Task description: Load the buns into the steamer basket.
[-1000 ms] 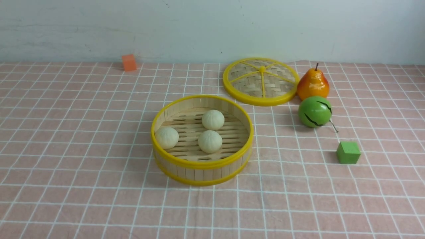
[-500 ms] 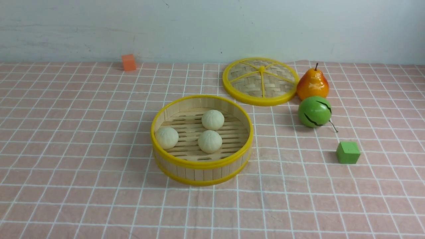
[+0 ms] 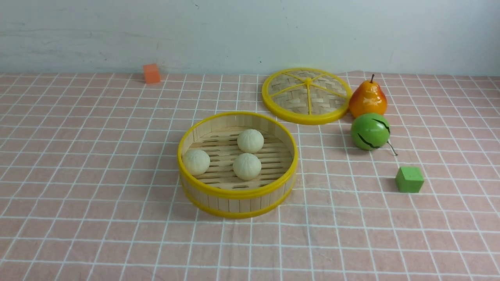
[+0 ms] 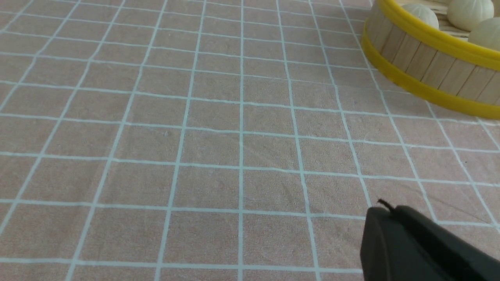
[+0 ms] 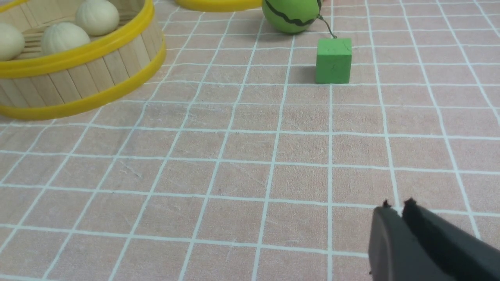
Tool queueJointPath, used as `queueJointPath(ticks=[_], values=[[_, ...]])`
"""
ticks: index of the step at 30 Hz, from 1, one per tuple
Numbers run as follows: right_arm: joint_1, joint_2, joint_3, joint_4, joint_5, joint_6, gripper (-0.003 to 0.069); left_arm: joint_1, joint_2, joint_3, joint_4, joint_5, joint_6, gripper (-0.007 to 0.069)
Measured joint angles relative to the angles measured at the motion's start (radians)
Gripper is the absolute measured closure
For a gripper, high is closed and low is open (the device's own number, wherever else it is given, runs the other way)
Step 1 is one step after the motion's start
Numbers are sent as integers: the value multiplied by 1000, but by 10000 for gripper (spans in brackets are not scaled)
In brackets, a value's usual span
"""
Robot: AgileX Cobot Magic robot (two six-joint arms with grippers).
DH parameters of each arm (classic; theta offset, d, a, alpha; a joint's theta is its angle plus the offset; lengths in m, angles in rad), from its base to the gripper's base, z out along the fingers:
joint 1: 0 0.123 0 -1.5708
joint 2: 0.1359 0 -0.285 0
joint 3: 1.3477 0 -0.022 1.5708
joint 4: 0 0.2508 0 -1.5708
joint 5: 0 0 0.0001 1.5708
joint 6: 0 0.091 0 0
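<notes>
All three buns [image 3: 247,166] sit inside the steamer basket [image 3: 237,193], centre of the front frame, so you've likely no move left. Right claw [image 5: 398,208] tips together, empty. Left claw [image 4: 386,212]: shut, empty. Neither shows in front view.

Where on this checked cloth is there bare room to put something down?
Bare: the left side, between the steamer basket and the orange cube, and the whole near strip in front of the basket. Crowded: far right, where lid, pear, green fruit and green cube cluster.
</notes>
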Motion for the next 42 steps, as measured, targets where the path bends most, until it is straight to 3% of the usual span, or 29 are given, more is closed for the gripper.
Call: queueJointPath(ticks=[42], values=[[0, 0, 0, 0, 0, 0, 549, 0, 0, 1, 0, 0, -1, 624]])
